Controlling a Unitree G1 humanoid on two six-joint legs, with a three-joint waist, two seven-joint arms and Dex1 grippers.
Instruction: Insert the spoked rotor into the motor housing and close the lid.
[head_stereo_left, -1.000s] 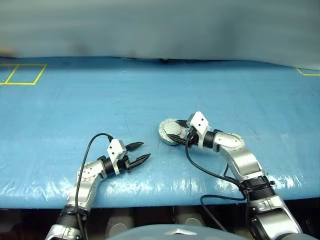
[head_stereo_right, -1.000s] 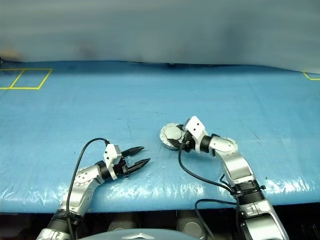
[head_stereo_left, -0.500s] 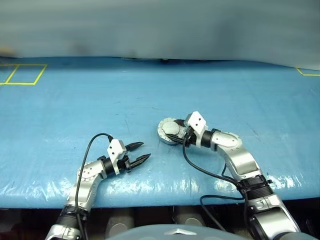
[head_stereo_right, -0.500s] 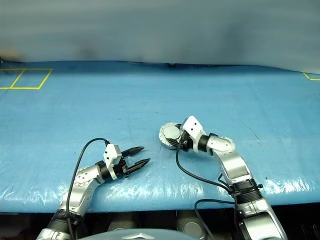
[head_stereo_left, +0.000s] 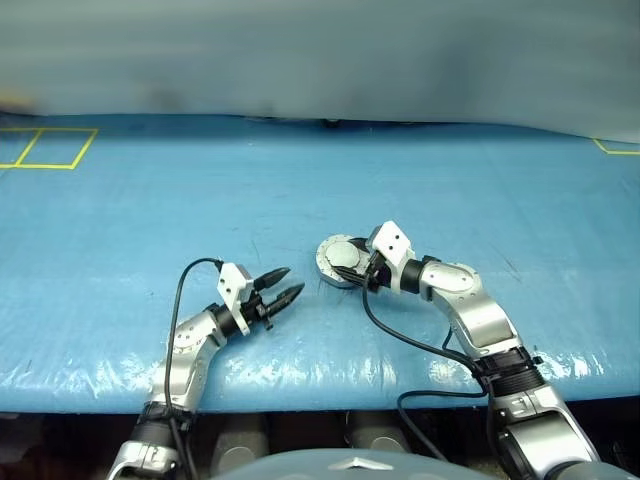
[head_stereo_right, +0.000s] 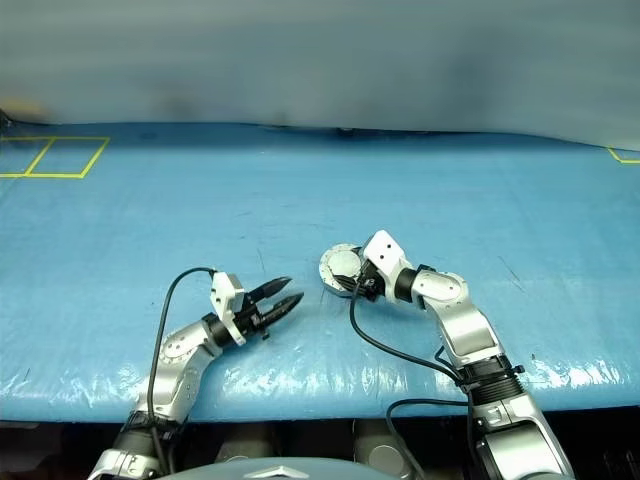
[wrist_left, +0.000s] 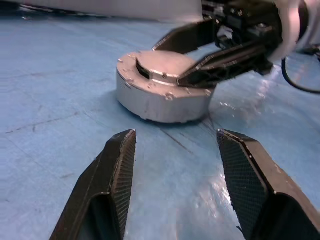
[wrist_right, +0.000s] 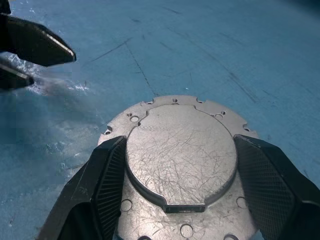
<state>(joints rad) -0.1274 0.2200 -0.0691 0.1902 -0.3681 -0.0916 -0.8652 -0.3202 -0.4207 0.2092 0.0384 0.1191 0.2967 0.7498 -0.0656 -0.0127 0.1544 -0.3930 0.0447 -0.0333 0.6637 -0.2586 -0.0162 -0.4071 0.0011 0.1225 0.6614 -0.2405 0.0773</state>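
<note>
lid (wrist_right: 180, 150) down on motor housing (wrist_left: 162, 97) | right tool (wrist_right: 177, 190) spread around housing | left tool (wrist_left: 172, 175) spread, empty | rotor likely inside, nearly done

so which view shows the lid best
The right wrist view: the lid sits closed, its scratched silver top seen close from above. The left wrist view gives its side; the eye views show it small.

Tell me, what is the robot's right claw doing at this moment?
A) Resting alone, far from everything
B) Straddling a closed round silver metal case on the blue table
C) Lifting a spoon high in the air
B: the right gripper has one black finger on each side of the motor housing, whose lid is shut.
</note>
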